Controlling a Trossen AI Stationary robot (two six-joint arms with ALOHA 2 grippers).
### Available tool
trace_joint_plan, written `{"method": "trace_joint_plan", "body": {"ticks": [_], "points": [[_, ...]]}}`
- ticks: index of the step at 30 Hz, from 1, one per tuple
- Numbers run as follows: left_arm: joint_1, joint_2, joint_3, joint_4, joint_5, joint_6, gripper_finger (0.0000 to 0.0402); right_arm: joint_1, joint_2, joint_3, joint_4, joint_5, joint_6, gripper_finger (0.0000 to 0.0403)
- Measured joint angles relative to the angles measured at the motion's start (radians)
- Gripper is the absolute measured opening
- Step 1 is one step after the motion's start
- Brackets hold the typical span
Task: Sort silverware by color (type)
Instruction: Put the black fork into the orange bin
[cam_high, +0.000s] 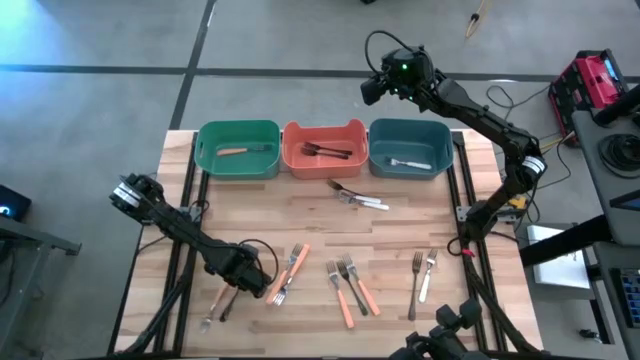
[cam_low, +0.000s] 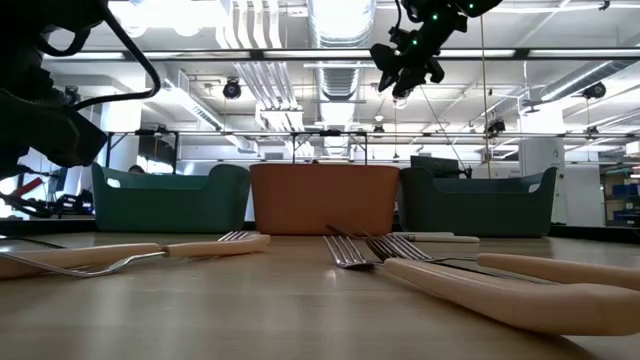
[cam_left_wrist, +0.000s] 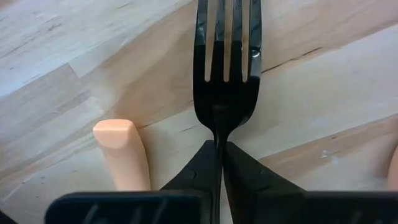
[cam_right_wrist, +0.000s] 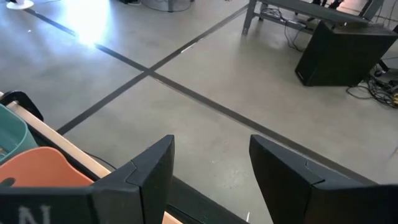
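L gripper (cam_left_wrist: 219, 163) pinched on dark fork (cam_left_wrist: 227, 68) at table (cam_high: 400, 225) front; R gripper (cam_right_wrist: 211, 165) spread above bins.

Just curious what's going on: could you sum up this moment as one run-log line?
left hand: shut on dark fork, front-left table | right hand: open, raised behind bins | orange bin: holds dark forks

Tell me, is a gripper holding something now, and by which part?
Yes. The left gripper is shut on a dark fork, at the neck just below its tines. The right gripper is open and holds nothing.
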Motion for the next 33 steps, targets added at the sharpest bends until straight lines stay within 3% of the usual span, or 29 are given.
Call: {"method": "trace_joint_plan", "body": {"ticks": [14, 22, 27, 33], "points": [[0.001, -0.122, 0.076, -0.084, -0.024, 0.007, 0.0001, 0.0, 0.0, 0.0, 0.001, 0.0, -0.017, 0.0201], [0.047, -0.314, 0.195, -0.188, -0.235, 0.19, 0.0, 0.0, 0.0, 0.0, 0.001, -0.017, -0.008, 0.0201], [0.174, -0.469, 0.27, -0.246, -0.388, 0.419, 0.0, 0.0, 0.001, 0.0, 0.052, -0.165, 0.033, 0.0201], [0.425, -0.569, 0.396, -0.235, -0.556, 0.827, 0.0, 0.0, 0.001, 0.0, 0.181, -0.489, 0.08, 0.0201]]}}
